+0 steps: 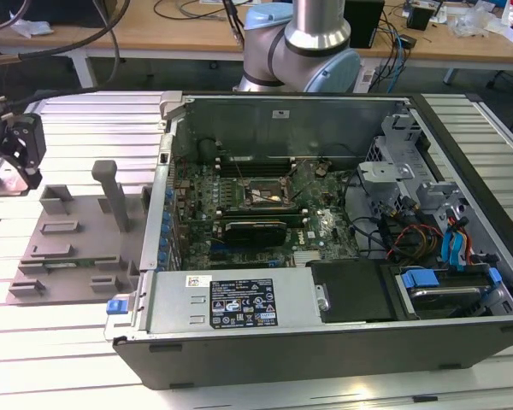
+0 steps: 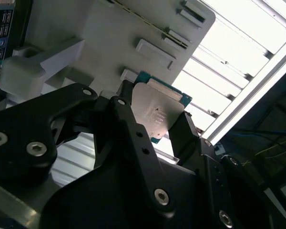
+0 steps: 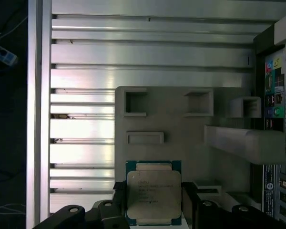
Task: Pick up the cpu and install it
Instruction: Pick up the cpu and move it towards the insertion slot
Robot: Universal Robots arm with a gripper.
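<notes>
The cpu [image 3: 154, 191] is a flat square chip with a silver-grey metal top on a green edge. It sits between the two black fingers of my gripper [image 3: 154, 206], which is shut on its opposite sides. The second wrist view shows the same grip, with the cpu [image 2: 158, 113] tilted between the fingers [image 2: 126, 117]. In the exterior view my gripper [image 1: 13, 162] hangs at the exterior view's left, beside the far left corner of the grey plastic tray [image 1: 77, 248]. The motherboard's open socket [image 1: 265, 195] lies inside the open computer case [image 1: 325, 213].
The grey tray carries raised blocks and an upright post [image 1: 113, 192]. The case walls [image 1: 158, 213] rise between the tray and the motherboard. A long black card [image 1: 255, 229] sits just in front of the socket. Cables and drive bays [image 1: 436, 248] fill the case's right side. The arm's base [image 1: 303, 51] stands behind.
</notes>
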